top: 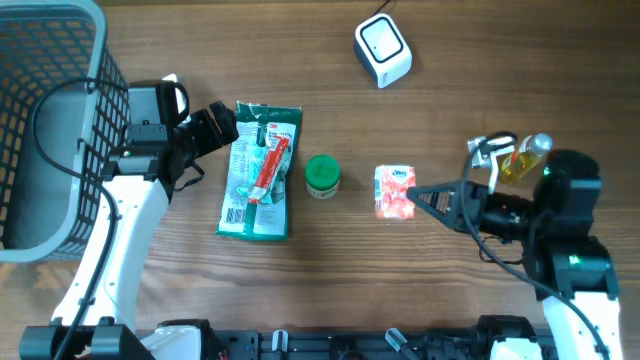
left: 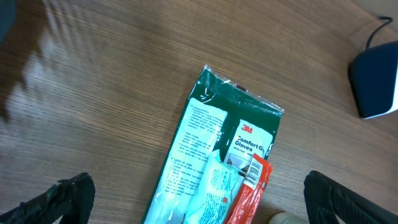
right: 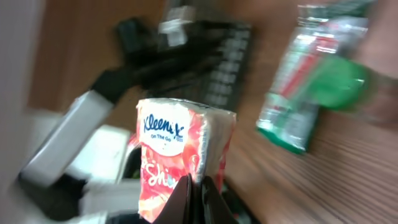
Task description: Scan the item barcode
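My right gripper [top: 420, 193] is shut on one edge of a red and white Kleenex tissue pack [top: 395, 191], right of the table's middle. In the right wrist view the pack [right: 177, 155] stands upright above the shut gripper [right: 198, 190], its printed face showing; no barcode shows on it. The white scanner [top: 383, 48] sits at the back of the table, and its edge [left: 376, 78] shows in the left wrist view. My left gripper [top: 215, 125] is open beside the upper left corner of a green gloves packet [top: 260, 170]; the gripper [left: 199, 199] hangs higher than the packet [left: 217, 162] without touching it.
A small tub with a green lid [top: 322, 175] stands between the gloves packet and the tissue pack. A grey mesh basket [top: 50, 120] fills the far left. A yellow bottle [top: 525, 155] stands by the right arm.
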Action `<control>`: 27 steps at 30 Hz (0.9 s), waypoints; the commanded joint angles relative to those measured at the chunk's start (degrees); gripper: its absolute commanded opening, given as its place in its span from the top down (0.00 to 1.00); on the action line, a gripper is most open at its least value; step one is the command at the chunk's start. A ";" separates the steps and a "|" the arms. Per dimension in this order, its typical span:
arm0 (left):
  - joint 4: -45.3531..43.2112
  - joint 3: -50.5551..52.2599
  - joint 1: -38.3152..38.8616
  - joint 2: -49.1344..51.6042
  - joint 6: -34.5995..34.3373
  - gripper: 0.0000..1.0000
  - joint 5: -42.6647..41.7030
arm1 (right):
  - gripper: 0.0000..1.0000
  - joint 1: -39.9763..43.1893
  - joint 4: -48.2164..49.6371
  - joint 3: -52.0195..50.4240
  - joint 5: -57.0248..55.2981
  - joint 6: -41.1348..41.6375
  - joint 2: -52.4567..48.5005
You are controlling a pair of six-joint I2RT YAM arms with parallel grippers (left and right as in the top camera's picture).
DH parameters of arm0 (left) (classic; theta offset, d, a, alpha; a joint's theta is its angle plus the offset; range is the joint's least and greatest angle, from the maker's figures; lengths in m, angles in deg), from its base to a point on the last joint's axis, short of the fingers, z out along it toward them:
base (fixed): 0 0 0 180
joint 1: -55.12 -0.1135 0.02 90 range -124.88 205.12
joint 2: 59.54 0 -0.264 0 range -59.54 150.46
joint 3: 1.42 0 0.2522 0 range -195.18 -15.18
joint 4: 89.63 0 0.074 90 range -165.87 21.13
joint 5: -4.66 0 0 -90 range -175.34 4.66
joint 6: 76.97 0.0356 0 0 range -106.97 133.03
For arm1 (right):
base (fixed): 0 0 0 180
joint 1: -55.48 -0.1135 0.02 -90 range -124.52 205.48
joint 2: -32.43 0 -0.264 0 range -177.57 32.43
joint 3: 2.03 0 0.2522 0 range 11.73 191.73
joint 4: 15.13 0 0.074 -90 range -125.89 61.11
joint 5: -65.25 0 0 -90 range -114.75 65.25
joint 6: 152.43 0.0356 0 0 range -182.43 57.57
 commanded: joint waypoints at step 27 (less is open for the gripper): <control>-0.11 -0.96 -0.24 -0.72 0.33 0.00 -0.63 | 0.96 -21.14 -38.75 58.31 -69.42 -20.28 -41.27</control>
